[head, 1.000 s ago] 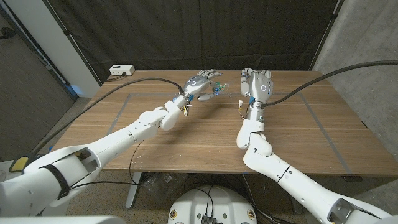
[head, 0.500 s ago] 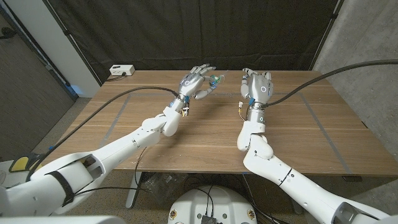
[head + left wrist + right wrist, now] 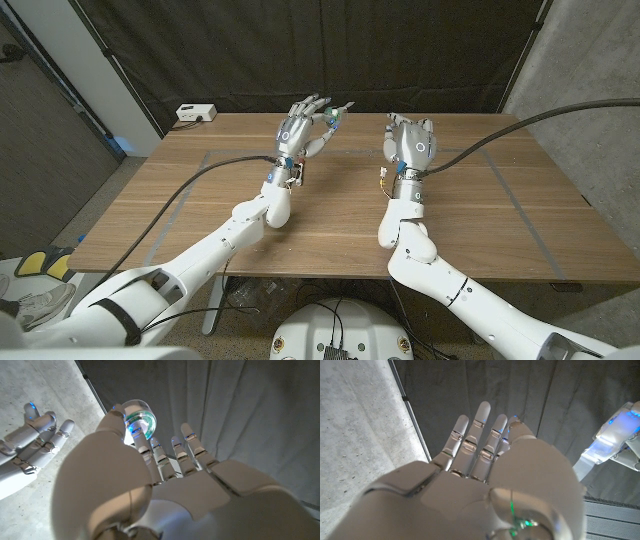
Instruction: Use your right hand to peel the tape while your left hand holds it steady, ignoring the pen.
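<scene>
Head view: I see my left hand (image 3: 303, 127) raised over the far middle of the table (image 3: 480, 215), pinching the tape roll (image 3: 333, 117) at its fingertips. My right hand (image 3: 412, 142) stands just to its right, fingers partly curled, holding nothing. A white box (image 3: 195, 113) sits off the far left edge. Bare wood lies on both sides.

wooden table (image 3: 480, 210), white box (image 3: 195, 113) at far corner

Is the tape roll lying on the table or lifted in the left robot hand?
Lifted. The left robot hand holds the tape roll up above the table, pinched at its fingertips.
</scene>
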Action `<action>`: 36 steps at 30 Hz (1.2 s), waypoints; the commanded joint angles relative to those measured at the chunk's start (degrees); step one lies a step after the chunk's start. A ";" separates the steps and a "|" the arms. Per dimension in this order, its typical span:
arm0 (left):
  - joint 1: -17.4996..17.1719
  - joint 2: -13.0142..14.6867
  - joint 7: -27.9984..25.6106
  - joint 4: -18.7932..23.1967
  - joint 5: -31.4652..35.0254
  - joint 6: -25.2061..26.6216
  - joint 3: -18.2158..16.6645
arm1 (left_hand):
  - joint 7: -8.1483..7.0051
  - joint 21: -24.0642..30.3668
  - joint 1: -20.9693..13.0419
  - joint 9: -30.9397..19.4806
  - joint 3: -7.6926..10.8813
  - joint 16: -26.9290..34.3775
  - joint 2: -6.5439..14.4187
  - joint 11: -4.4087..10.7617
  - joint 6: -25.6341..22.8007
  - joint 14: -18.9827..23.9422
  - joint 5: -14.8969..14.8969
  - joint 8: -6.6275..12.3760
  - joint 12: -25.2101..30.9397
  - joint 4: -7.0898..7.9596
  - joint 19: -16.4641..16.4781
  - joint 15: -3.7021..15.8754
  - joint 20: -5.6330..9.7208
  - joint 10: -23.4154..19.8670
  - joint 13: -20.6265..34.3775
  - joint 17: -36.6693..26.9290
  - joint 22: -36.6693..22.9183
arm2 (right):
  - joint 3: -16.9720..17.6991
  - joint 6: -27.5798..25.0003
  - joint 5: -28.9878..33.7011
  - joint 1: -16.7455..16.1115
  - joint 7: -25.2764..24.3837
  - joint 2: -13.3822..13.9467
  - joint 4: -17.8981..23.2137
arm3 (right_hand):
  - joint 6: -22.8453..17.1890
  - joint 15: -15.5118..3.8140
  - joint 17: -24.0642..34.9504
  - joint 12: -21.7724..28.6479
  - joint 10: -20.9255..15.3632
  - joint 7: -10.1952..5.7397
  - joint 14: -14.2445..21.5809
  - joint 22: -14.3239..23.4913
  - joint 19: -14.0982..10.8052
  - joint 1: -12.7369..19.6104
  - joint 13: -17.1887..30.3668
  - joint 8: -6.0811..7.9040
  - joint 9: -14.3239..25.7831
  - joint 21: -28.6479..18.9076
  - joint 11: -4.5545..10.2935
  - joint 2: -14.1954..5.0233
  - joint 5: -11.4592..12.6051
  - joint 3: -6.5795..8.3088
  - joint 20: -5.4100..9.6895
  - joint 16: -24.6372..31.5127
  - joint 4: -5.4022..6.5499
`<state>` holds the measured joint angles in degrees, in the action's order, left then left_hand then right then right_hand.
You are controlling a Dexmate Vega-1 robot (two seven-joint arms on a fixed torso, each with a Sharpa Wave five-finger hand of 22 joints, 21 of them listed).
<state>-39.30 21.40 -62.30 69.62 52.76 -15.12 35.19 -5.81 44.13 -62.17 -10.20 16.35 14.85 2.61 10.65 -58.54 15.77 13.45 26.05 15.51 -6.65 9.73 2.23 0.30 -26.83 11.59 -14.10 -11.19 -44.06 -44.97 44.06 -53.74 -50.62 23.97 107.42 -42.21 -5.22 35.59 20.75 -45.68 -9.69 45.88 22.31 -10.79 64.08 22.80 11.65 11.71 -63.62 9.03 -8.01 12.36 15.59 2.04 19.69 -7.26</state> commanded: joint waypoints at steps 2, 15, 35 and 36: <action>-3.43 -1.82 -1.70 0.57 2.98 -2.37 -4.45 | -1.40 0.36 0.30 -0.18 -0.22 0.33 0.13 -0.18 -8.58 0.57 -0.07 0.12 0.25 0.12 0.09 6.71 -0.51 -0.44 0.37 -0.05 0.04 | -0.43 -0.14 0.47 -1.24 0.29 -0.38 1.17 | 0.21 -8.10 -0.15 -0.18 -0.11 0.24 -0.22 -0.26 0.18 -0.67 0.18 -0.12 -0.01 -0.49 -0.21 0.15 -0.17 0.13 2.03 -0.37 0.34; -3.51 -0.83 -1.70 1.15 1.94 -2.20 -3.49 | -1.41 0.54 0.22 -0.21 -0.48 0.28 0.52 -0.11 -8.66 0.63 0.06 -0.57 0.04 0.35 -0.09 6.79 -0.54 -0.59 0.47 -0.23 0.00 | -1.00 -1.34 1.46 -1.44 1.11 -0.77 1.80 | 0.50 -8.07 -0.91 -0.81 0.33 0.55 -0.28 -1.26 0.40 -1.92 0.11 -0.17 -0.22 -0.75 -0.76 0.41 -0.39 0.22 1.80 -1.28 0.70; 2.25 11.19 6.00 10.14 1.14 11.09 10.60 | -2.38 0.37 0.64 -1.66 -1.40 -0.63 1.10 -0.59 -7.33 -1.58 0.81 -0.94 -1.46 1.13 -1.94 5.58 -1.05 2.55 0.71 -0.66 -0.13 | -5.08 -6.89 10.97 -1.49 4.82 0.88 5.72 | 11.14 -8.01 -3.13 -5.12 6.87 0.82 -3.07 -5.66 1.81 -6.50 0.09 -1.35 -0.42 -1.12 0.20 4.53 1.21 -1.67 1.61 -4.73 1.09; 2.47 11.36 6.10 10.21 1.28 11.40 10.96 | -2.44 0.39 0.65 -1.70 -1.43 -0.64 1.13 -0.51 -7.36 -1.60 0.85 -0.92 -1.49 1.15 -1.96 5.62 -1.04 2.63 0.72 -0.68 -0.14 | -5.40 -7.23 11.84 -1.38 5.22 1.02 5.81 | 11.17 -8.03 -3.15 -5.14 6.88 0.66 -3.12 -5.73 1.83 -6.52 0.09 -1.30 -0.42 -1.12 0.20 4.60 1.26 -1.70 1.64 -4.77 1.07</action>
<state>-39.44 28.46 -60.03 76.46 52.80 -9.07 40.88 -5.81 44.13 -61.85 -10.30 15.24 14.39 2.99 10.24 -58.54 14.59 13.89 24.68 14.36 -5.55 8.25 2.35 -0.72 -24.53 12.14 -14.52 -11.20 -47.54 -50.20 50.66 -55.05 -47.45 23.69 111.17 -31.29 -4.58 32.38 15.71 -39.15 -8.81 43.20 16.66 -9.25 57.93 22.80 10.32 11.18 -64.52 9.24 -3.55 13.24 14.13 2.35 15.03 -6.15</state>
